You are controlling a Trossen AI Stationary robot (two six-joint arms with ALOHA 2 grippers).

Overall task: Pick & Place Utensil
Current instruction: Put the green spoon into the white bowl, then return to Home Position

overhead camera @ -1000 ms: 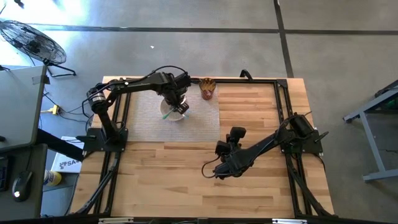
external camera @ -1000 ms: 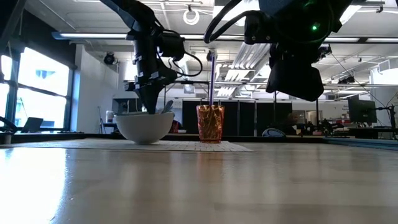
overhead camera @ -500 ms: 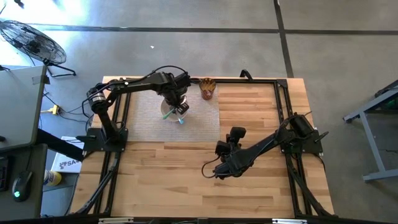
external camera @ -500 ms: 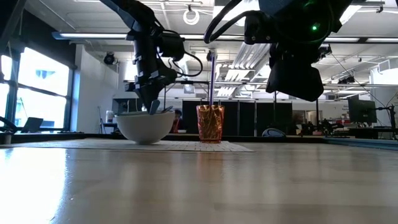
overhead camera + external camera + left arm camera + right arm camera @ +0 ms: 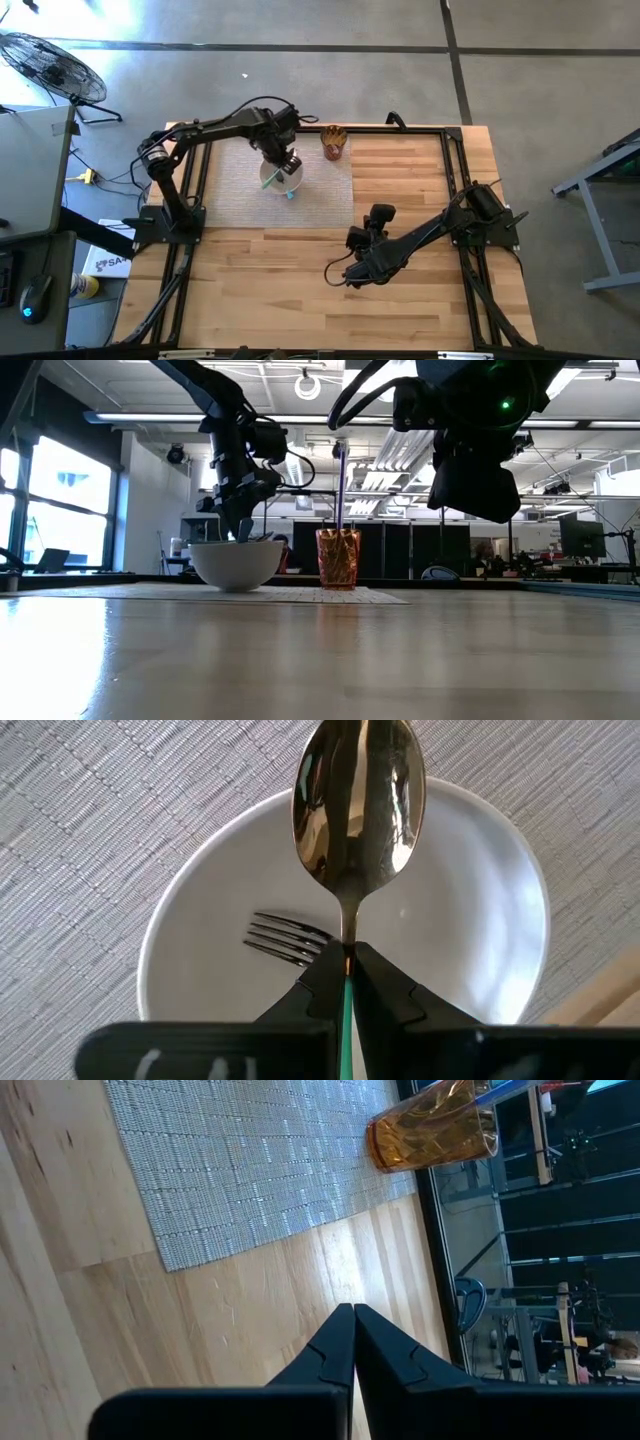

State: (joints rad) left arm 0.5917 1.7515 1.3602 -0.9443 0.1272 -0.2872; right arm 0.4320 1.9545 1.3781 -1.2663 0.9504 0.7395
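A white bowl stands on the grey woven mat near the table's far edge; it also shows in the low view. A fork lies inside it. My left gripper hangs over the bowl, shut on a metal spoon with a green handle. An amber cup stands right of the bowl with a purple utensil upright in it. My right gripper waits shut above bare wood at the table's middle. My left gripper pinches the spoon between its two fingertips at the neck, where the metal meets the green handle. The fingers come from above, pointing down, and cross the spoon. The spoon lies roughly level over the white bowl; whether it touches the bowl I cannot tell.
The amber cup sits at the mat's far right corner. A black frame rail runs around the tabletop. Bare wood spreads across the near half of the table. A fan stands on the floor beyond the left arm.
My left gripper has hardly moved above the bowl, staying shut. The spoon has stayed at the same height.
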